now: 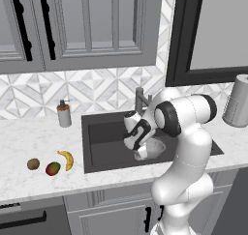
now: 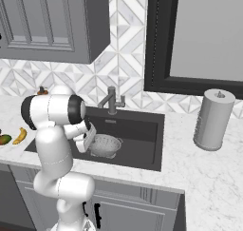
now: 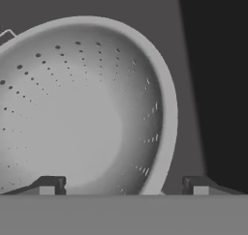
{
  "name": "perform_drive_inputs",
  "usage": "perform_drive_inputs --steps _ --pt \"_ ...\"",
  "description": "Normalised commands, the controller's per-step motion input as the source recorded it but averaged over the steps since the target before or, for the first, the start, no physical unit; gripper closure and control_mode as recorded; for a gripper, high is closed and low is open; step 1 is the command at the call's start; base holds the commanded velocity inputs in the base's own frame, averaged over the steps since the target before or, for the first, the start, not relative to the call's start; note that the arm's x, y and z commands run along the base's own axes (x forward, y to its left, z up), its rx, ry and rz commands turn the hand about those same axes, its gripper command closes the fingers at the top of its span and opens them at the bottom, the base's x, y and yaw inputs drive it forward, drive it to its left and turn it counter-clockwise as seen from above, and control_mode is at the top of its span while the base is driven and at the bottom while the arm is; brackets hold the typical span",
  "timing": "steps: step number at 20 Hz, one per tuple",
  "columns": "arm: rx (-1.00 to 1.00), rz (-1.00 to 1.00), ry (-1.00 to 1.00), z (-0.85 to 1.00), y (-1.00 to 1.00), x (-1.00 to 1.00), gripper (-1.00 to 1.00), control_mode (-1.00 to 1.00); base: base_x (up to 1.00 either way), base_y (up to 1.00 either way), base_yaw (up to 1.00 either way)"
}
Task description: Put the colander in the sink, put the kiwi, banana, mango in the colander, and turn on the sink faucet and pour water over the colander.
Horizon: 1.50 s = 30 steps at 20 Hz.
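Colander (image 2: 105, 145) resting upright on the floor of the sink (image 2: 142, 130), empty. End effector (image 3: 124, 185) open above it, one fingertip (image 3: 48, 185) over the bowl, the other outside the rim at 3 o'clock, jaws spread wide and holding nothing. Kiwi (image 1: 33, 164), mango (image 1: 53, 168) and banana (image 1: 67, 159) lie together on the bench (image 1: 29, 137), at 9 o'clock of the sink. Faucet (image 2: 112, 101) stands at the sink's 12 o'clock edge.

Soap dispenser (image 1: 64, 114), paper-towel roll (image 2: 213, 119)

No readable text, no labels, no brand marks, no numbers or signs on anything.
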Motion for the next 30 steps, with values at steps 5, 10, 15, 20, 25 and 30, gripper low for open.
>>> perform_drive_inputs --steps 5,10,15,20,25,30 --pt "0.00 -0.01 0.00 0.17 0.00 0.00 -1.00 -1.00 0.00 0.00 0.00" --pt "-0.01 -0.12 0.00 0.66 0.09 0.01 -1.00 -1.00 0.00 0.00 0.00" --pt "0.03 -0.10 0.01 0.73 0.00 -0.33 -1.00 -1.00 0.00 0.00 0.00" --pt "0.06 -0.27 0.01 0.48 0.06 -0.62 -1.00 -1.00 0.00 0.00 0.00" --pt "0.05 -0.38 -0.01 0.16 0.28 -0.79 -1.00 -1.00 0.00 0.00 0.00" --pt "0.01 0.06 -0.05 0.25 0.48 -0.51 -1.00 -1.00 0.00 0.00 0.00"
